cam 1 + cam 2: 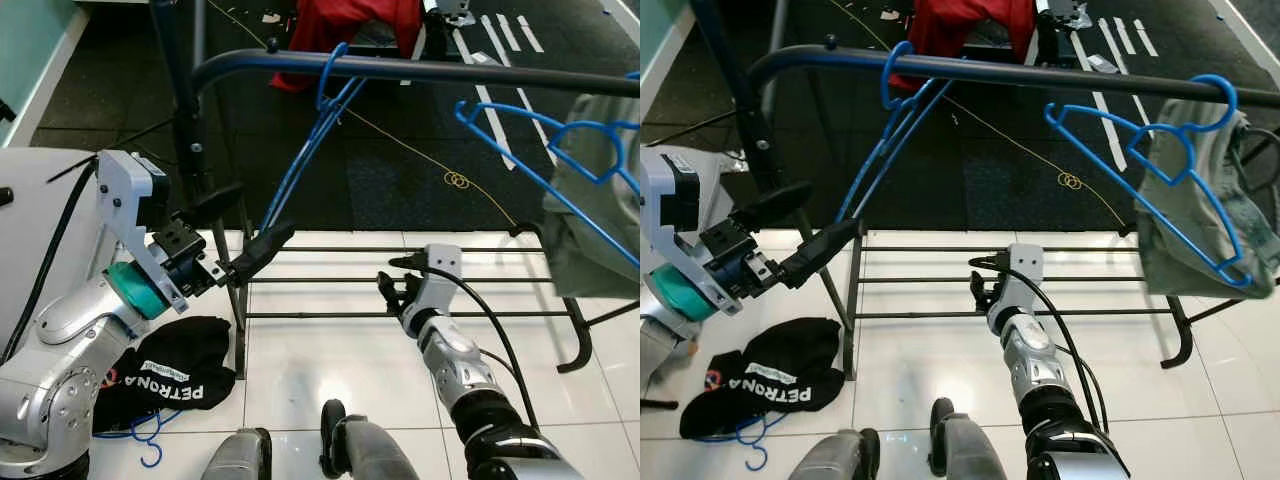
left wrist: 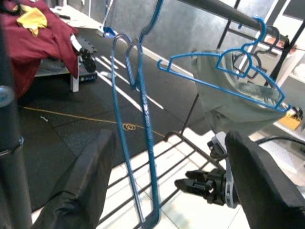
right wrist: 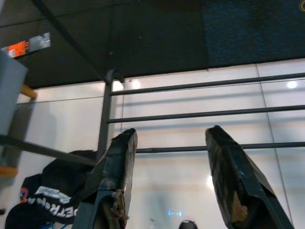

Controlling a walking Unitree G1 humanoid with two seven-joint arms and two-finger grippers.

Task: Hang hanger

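Hanging by its hook near the rail's (image 1: 420, 68) left end, the empty blue hanger (image 1: 305, 150) slants down between the spread fingers of the left gripper (image 1: 238, 232), which has released it. The right gripper (image 1: 398, 282), also unclenched, hovers low over the rack's bottom bars (image 1: 330, 281).

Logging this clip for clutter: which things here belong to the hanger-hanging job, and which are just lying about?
Job:
- bare blue hanger, hooked on the rail
- rack rail
- left gripper, open beside the hanger

Lying about:
- blue hanger in front of grey garment
- black shirt on the floor
- red cloth
- right gripper, idle, open
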